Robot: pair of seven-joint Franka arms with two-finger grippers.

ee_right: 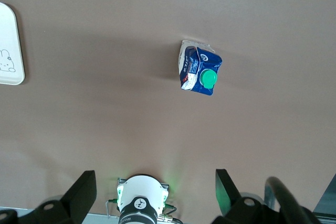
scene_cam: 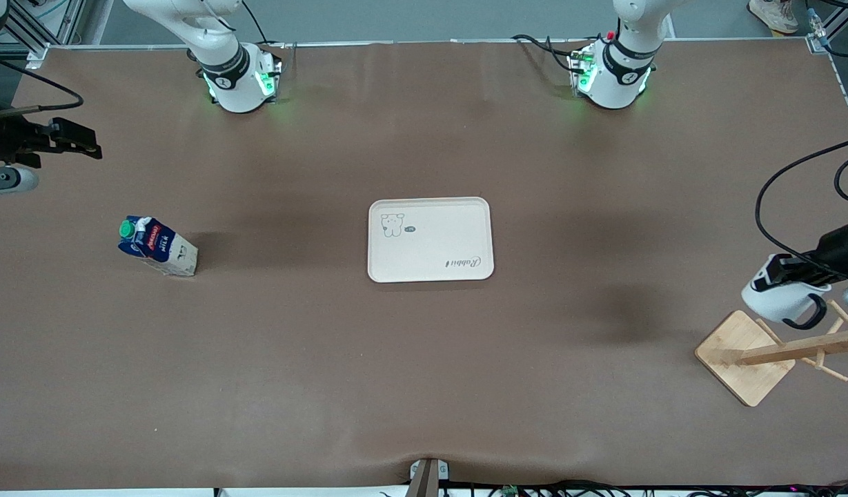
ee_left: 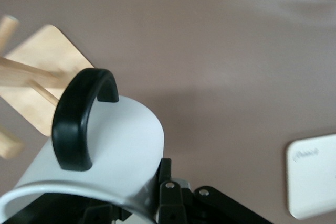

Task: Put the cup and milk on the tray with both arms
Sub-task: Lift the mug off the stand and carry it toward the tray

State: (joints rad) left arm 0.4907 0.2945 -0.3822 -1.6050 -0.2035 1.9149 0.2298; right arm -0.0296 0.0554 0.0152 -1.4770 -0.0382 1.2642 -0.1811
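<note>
Rack [scene_cam: 748,359] nearest (cup [scene_cam: 775,298] above, in left end effector [scene_cam: 786,273]).

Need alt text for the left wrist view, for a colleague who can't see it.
The left gripper holds the white cup by its rim, black handle facing the camera, above the brown table. The bamboo rack lies beside it, and a corner of the cream tray shows at the frame's edge.

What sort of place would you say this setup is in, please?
Probably a robotics lab: two arm bases bolted to a brown-covered table, loose cables along its edges, and staged props, a tray, milk and a cup.
</note>
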